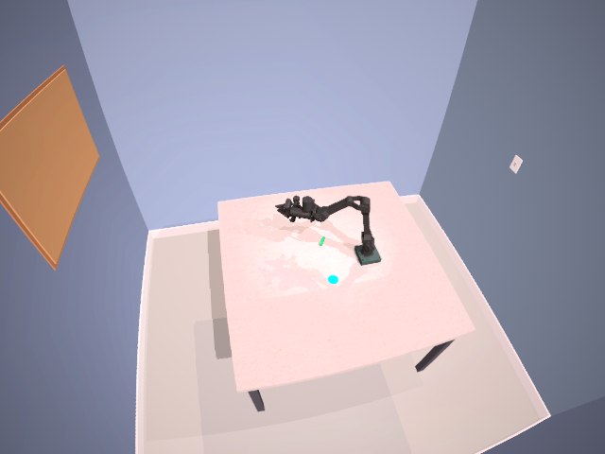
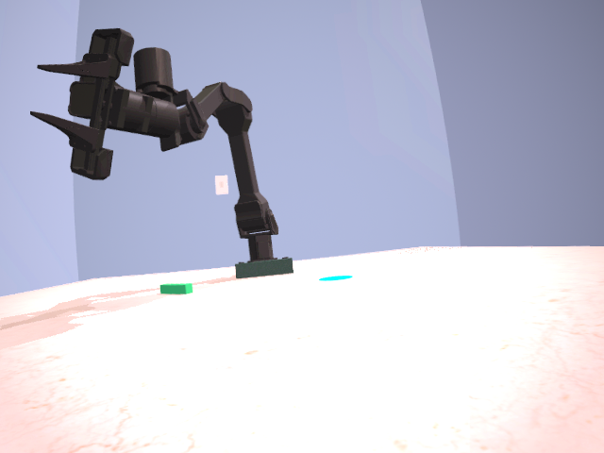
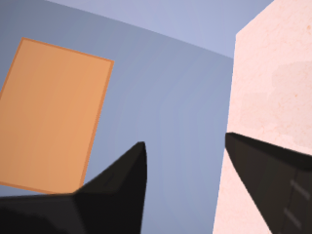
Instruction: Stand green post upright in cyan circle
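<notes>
The green post (image 1: 321, 240) (image 2: 176, 288) lies on its side on the table. The flat cyan circle (image 1: 333, 279) (image 2: 335, 277) is on the table, nearer the front in the top view, with nothing on it. My gripper (image 2: 34, 89) (image 3: 185, 143) is open and empty, with a gap between its fingertips. It is high above the table, up and to the left of the post in the exterior view, and points sideways. The post and the circle are not in the wrist view.
The arm's base (image 1: 368, 254) (image 2: 264, 268) stands on the table (image 1: 302, 337) (image 2: 341, 380), right of the post and circle in the top view. An orange panel (image 1: 46, 165) (image 3: 54, 117) is on the wall. The table's edge shows at the right of the wrist view.
</notes>
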